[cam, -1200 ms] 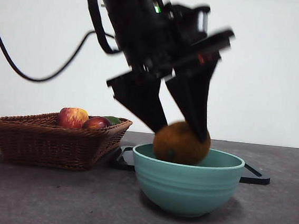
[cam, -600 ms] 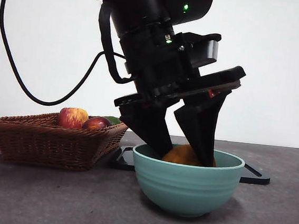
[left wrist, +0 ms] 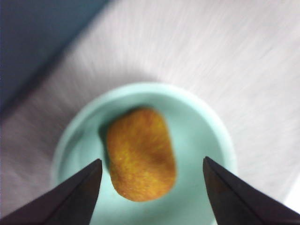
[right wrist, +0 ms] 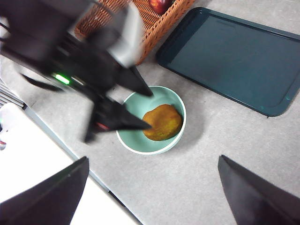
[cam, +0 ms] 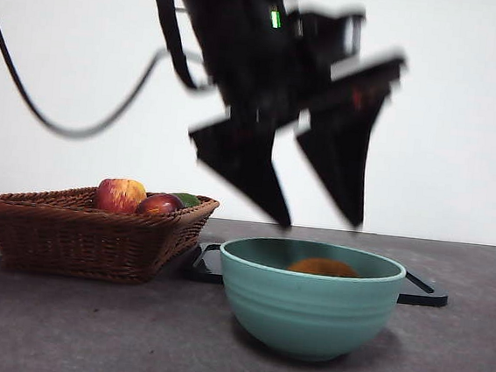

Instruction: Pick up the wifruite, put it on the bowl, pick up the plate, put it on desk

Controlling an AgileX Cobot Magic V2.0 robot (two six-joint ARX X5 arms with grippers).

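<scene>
The wifruite, an orange-brown oval fruit, lies inside the teal bowl on the desk. In the front view only its top shows over the rim. My left gripper is open and empty just above the bowl, blurred by motion. In the left wrist view the wifruite lies free in the bowl below the spread jaws of the left gripper. My right gripper is open and empty, high above, looking down on the bowl, the wifruite and the left gripper.
A wicker basket left of the bowl holds a red-yellow apple, a dark red fruit and something green. A glossy black tray lies behind the bowl; it also shows in the right wrist view.
My left gripper lowered the wifruite into the bowl, let it go and has risen clear of the rim. The wifruite now lies lower in the bowl.
</scene>
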